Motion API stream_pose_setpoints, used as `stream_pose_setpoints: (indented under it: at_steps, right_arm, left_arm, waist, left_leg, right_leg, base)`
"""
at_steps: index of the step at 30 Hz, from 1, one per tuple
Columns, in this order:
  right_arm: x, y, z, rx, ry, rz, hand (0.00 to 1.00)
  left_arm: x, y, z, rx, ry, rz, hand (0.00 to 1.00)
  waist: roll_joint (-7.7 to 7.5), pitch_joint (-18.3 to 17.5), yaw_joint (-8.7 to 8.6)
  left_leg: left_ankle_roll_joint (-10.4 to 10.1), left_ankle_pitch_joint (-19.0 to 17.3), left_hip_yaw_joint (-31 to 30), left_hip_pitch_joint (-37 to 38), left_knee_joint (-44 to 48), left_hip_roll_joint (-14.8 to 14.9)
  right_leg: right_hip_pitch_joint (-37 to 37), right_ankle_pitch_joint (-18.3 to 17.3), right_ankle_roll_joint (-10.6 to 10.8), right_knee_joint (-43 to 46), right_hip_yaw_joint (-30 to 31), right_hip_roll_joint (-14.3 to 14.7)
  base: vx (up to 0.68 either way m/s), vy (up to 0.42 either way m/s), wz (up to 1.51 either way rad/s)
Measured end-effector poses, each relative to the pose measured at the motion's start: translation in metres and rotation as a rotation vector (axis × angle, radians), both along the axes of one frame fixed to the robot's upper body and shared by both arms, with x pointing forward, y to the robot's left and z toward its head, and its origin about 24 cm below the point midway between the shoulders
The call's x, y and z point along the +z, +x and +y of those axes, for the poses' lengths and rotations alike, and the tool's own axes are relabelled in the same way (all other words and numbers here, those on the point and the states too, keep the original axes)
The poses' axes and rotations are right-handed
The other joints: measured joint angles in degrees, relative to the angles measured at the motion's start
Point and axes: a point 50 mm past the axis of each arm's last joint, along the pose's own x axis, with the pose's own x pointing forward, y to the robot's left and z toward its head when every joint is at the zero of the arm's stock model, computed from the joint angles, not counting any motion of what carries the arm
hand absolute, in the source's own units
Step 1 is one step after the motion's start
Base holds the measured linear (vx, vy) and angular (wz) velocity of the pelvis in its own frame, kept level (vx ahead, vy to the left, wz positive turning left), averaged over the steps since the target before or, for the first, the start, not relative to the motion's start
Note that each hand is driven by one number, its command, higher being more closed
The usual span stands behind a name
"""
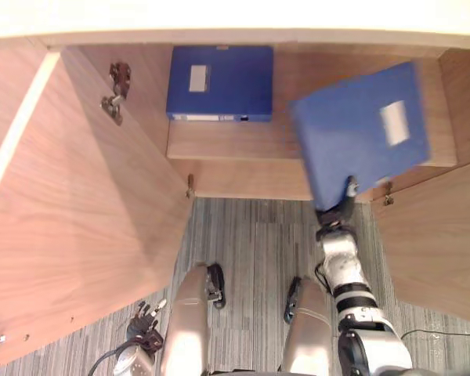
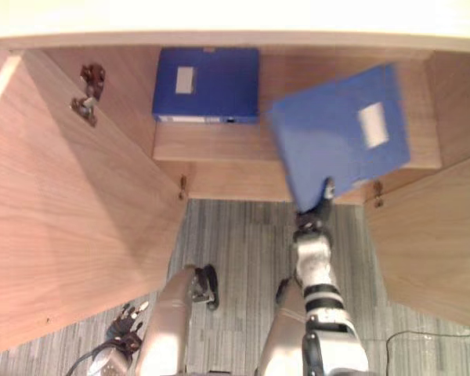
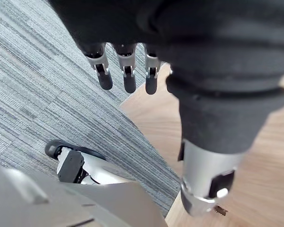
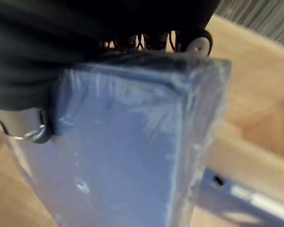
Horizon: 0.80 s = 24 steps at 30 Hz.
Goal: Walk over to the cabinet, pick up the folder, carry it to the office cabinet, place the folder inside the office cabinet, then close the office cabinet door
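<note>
A blue folder (image 1: 360, 133) with a white label hangs tilted over the right part of the open office cabinet's wooden shelf (image 1: 235, 145). My right hand (image 1: 346, 200) grips its near lower edge from below. In the right wrist view the folder (image 4: 132, 156) runs away from the hand's dark cover (image 4: 85, 38), the fingers curled over its end. My left hand (image 1: 145, 321) hangs low by my side at the lower left with relaxed fingers (image 3: 125, 71) over the carpet, holding nothing.
A second blue folder (image 1: 219, 82) lies flat on the shelf's left part. The left door (image 1: 70, 211) stands wide open with its hinge (image 1: 117, 90) showing; the right door (image 1: 439, 243) is open too. Grey striped carpet (image 1: 251, 235) lies in front.
</note>
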Motion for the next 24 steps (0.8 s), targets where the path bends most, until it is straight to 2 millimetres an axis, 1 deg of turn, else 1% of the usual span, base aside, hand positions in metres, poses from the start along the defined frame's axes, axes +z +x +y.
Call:
stream_pose_setpoints:
  at_steps: [1,2,3,4,5,6,8,9,11,12,13,14,15,16,17,18,20,21,22,24]
  right_arm:
    - [0.016,0.001,-0.006,-0.056,0.073,-0.081,1.0]
    - [0.024,0.002,-0.01,-0.084,0.105,-0.121,1.0]
    - [0.042,0.003,-0.018,-0.152,0.168,-0.202,1.0]
    - [0.049,0.004,-0.021,-0.18,0.185,-0.223,1.0]
    - [0.063,0.007,-0.03,-0.244,0.236,-0.252,1.0]
    - [0.065,0.008,-0.032,-0.257,0.245,-0.253,1.0]
    - [0.085,0.016,-0.045,-0.318,0.299,-0.241,1.0]
    - [0.09,0.02,-0.048,-0.324,0.306,-0.235,1.0]
    - [0.117,0.031,-0.061,-0.319,0.339,-0.237,1.0]
    - [0.124,0.033,-0.064,-0.313,0.351,-0.245,1.0]
    - [0.14,0.036,-0.07,-0.305,0.358,-0.257,1.0]
    - [0.155,0.038,-0.076,-0.301,0.351,-0.269,1.0]
    - [0.163,0.038,-0.078,-0.297,0.343,-0.274,1.0]
    - [0.174,0.039,-0.082,-0.289,0.332,-0.283,1.0]
    - [0.197,0.04,-0.086,-0.278,0.301,-0.305,1.0]
    - [0.21,0.038,-0.089,-0.275,0.27,-0.314,1.0]
    - [0.226,0.038,-0.092,-0.279,0.2,-0.303,1.0]
    - [0.235,0.039,-0.093,-0.276,0.15,-0.291,1.0]
    - [0.239,0.039,-0.093,-0.272,0.117,-0.276,1.0]
    - [0.242,0.045,-0.088,-0.258,0.054,-0.215,1.0]
  left_arm:
    - [0.001,0.001,-0.001,0.008,-0.007,-0.007,0.0]
    - [0.001,0.002,-0.001,0.011,-0.01,-0.009,0.0]
    - [0.002,0.003,-0.002,0.015,-0.011,-0.015,0.0]
    - [0.003,0.003,-0.002,0.017,-0.01,-0.018,0.0]
    - [0.004,0.005,-0.003,0.021,-0.008,-0.024,0.0]
    - [0.004,0.005,-0.003,0.022,-0.008,-0.023,0.0]
    - [0.006,0.006,-0.007,0.027,-0.011,-0.034,0.0]
    - [0.007,0.007,-0.007,0.025,-0.011,-0.037,0.0]
    - [0.01,0.012,-0.012,0.0,-0.013,-0.059,0.0]
    - [0.011,0.013,-0.013,-0.003,-0.018,-0.065,0.0]
    - [0.012,0.015,-0.017,-0.015,-0.026,-0.075,0.0]
    - [0.012,0.015,-0.02,-0.026,-0.033,-0.077,0.0]
    - [0.013,0.016,-0.021,-0.029,-0.036,-0.082,0.0]
    - [0.015,0.016,-0.022,-0.03,-0.038,-0.092,0.0]
    - [0.017,0.015,-0.023,-0.03,-0.042,-0.106,0.0]
    - [0.018,0.014,-0.023,-0.023,-0.045,-0.111,0.0]
    - [0.018,0.013,-0.024,-0.019,-0.046,-0.113,0.0]
    - [0.018,0.013,-0.024,-0.019,-0.047,-0.111,0.0]
    - [0.018,0.014,-0.025,-0.018,-0.045,-0.108,0.0]
    - [0.018,0.013,-0.025,-0.013,-0.042,-0.105,0.0]
  waist:
    - [0.02,0.0,0.06]
    - [0.03,0.01,0.11]
    - [0.1,-0.02,0.22]
    - [0.16,0.02,0.26]
    - [0.35,0.05,0.29]
    - [0.44,0.1,0.3]
    - [1.16,0.3,0.62]
    - [1.29,0.32,0.77]
    - [2.1,0.3,1.56]
    - [2.44,0.42,1.72]
    - [3.0,0.4,2.02]
    - [3.43,0.35,2.43]
    - [3.61,0.32,2.64]
    - [3.79,0.37,2.67]
    - [3.87,0.34,2.7]
    - [3.95,0.35,2.72]
    - [4.08,0.35,2.83]
    - [4.49,0.57,2.82]
    - [4.78,0.71,2.82]
    - [4.98,0.76,2.79]
  left_leg:
    - [0.12,-0.26,-0.18,-0.53,0.51,-0.35]
    - [0.17,-0.33,-0.23,-0.74,0.65,-0.53]
    - [0.19,-0.42,-0.45,-1.5,0.93,-0.78]
    - [0.23,-0.52,-0.59,-1.82,1.13,-0.79]
    - [0.3,-0.69,-1.07,-2.64,1.59,-0.93]
    - [0.31,-0.71,-1.2,-2.76,1.67,-0.99]
    - [0.38,-1.24,-1.66,-3.66,2.82,-1.05]
    - [0.36,-1.36,-1.69,-3.94,3.14,-1.05]
    - [0.33,-1.48,-2.13,-5.73,4.14,-0.99]
    - [0.33,-1.48,-2.29,-6.0,4.31,-0.99]
    - [0.33,-1.47,-2.5,-6.58,4.53,-1.06]
    - [0.32,-1.45,-2.55,-6.83,4.55,-1.14]
    - [0.31,-1.43,-2.64,-6.98,4.55,-1.22]
    - [0.3,-1.37,-2.87,-7.36,4.6,-1.29]
    - [0.28,-1.14,-3.24,-8.63,4.75,-1.29]
    - [0.25,-1.0,-3.41,-9.42,4.83,-1.29]
    - [0.23,-0.85,-3.58,-10.5,4.96,-1.29]
    - [0.24,-0.81,-3.71,-10.88,5.01,-1.28]
    - [0.25,-0.81,-3.74,-10.99,5.0,-1.28]
    - [0.22,-0.69,-3.89,-11.75,4.94,-1.26]
  right_leg:
    - [-0.3,-0.42,0.23,0.52,-0.07,-0.47]
    - [-0.45,-0.58,0.3,0.67,-0.13,-0.71]
    - [-0.89,-0.79,0.34,0.85,-0.39,-1.0]
    - [-1.04,-0.87,0.33,0.94,-0.56,-1.05]
    - [-1.32,-1.21,0.38,1.27,-1.19,-1.36]
    - [-1.32,-1.28,0.4,1.33,-1.32,-1.43]
    - [-1.75,-1.83,0.46,2.14,-1.54,-1.58]
    - [-2.04,-1.97,0.46,2.45,-1.53,-1.66]
    - [-3.55,-2.2,0.47,3.35,-1.7,-1.69]
    - [-3.69,-2.28,0.42,3.51,-1.83,-1.72]
    - [-4.04,-2.36,0.42,3.74,-2.08,-1.85]
    - [-4.28,-2.41,0.36,3.9,-2.17,-1.99]
    - [-4.33,-2.47,0.33,3.97,-2.3,-2.1]
    - [-4.48,-2.56,0.23,4.09,-2.61,-2.25]
    - [-5.44,-2.57,0.2,4.27,-2.94,-2.26]
    - [-6.17,-2.57,0.2,4.41,-3.06,-2.26]
    - [-7.13,-2.57,0.2,4.58,-3.16,-2.25]
    - [-7.36,-2.57,0.2,4.57,-3.34,-2.25]
    - [-7.38,-2.57,0.2,4.51,-3.42,-2.26]
    - [-8.02,-2.57,0.2,4.42,-3.67,-2.24]
  base:
    - [0.02,0.065,0.16]
    - [0.03,0.075,0.18]
    - [0.02,0.05,0.12]
    - [0.03,0.062,0.16]
    - [0.02,0.035,0.12]
    - [0.03,0.05,0.16]
    - [0.02,0.041,0.08]
    - [0.02,0.041,0.04]
    - [0.01,0.031,0.06]
    - [0.01,0.021,0.1]
    - [0.0,0.024,0.09]
    - [0.0,0.019,0.09]
    - [0.0,0.016,0.08]
    - [0.01,0.008,0.11]
    - [0.0,0.006,0.12]
    - [0.0,0.005,0.09]
    - [0.01,0.002,0.05]
    - [0.02,0.004,0.04]
    - [0.02,0.006,0.03]
    - [0.0,0.0,0.0]
